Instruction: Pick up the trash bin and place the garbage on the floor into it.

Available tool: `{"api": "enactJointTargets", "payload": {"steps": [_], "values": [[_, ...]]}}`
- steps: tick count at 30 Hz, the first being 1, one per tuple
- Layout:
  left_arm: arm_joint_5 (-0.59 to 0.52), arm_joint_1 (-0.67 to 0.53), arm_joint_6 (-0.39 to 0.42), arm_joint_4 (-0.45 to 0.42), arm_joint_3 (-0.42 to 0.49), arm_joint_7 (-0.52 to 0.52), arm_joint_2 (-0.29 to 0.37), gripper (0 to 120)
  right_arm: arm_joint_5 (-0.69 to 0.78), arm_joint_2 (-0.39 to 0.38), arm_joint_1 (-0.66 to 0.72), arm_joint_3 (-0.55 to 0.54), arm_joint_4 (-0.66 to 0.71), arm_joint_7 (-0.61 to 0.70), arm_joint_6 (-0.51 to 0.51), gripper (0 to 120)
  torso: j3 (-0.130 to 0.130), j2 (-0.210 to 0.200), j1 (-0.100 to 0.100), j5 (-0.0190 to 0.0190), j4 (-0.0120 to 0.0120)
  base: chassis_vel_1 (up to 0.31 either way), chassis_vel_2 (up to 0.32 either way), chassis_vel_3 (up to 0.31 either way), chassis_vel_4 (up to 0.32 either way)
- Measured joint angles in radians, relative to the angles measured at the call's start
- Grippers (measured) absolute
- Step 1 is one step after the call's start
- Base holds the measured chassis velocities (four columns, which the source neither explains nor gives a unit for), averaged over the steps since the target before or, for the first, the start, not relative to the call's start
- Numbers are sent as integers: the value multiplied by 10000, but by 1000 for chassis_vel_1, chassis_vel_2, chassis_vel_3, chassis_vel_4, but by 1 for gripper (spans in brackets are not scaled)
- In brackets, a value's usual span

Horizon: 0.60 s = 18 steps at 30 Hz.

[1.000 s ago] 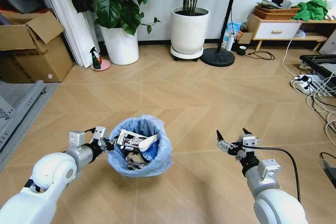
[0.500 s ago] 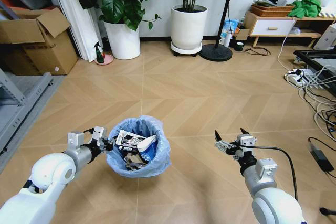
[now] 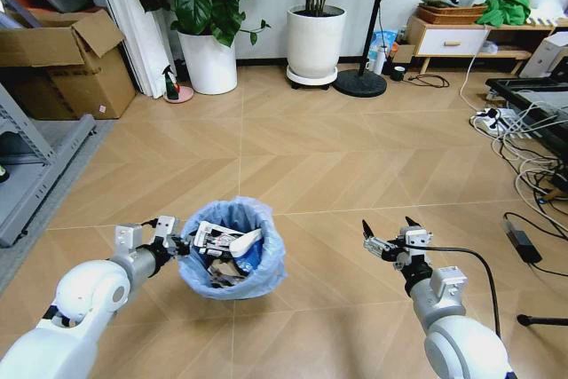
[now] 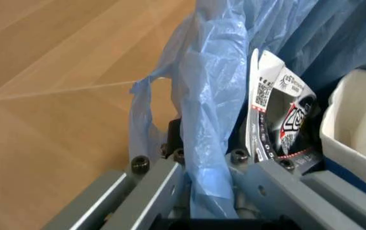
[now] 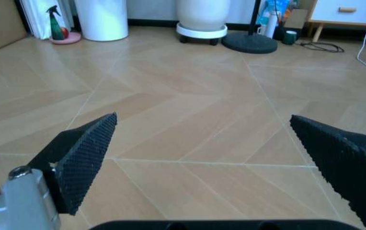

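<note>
the trash bin (image 3: 232, 248) is held off the wood floor (image 3: 337, 157) by the left gripper (image 3: 178, 243), clamped on its bagged rim, garbage (image 3: 226, 250) inside. right of the bin, the right gripper (image 3: 388, 238) hangs spread, empty. the bin is best kept level.

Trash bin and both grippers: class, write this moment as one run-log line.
left gripper: shut on trash bin rim | bin: holds garbage | right gripper: open, empty, above bare floor
</note>
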Motion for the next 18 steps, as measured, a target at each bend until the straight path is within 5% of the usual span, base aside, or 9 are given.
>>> {"api": "enactJointTargets", "payload": {"steps": [11, 18], "values": [[-1459, 428, 67, 435, -394, -3424, -372, 0, 13, 35, 175, -52, -227, 27, 37, 100, 0, 0, 1, 0, 0, -14, 11, 13, -9], [-1562, 729, 71, 783, -506, -3632, -513, 0, 96, -12, 264, 14, -297, 35, 40, 100, 0, 0, 1, 0, 2, 0, 0, 0, 0]]}}
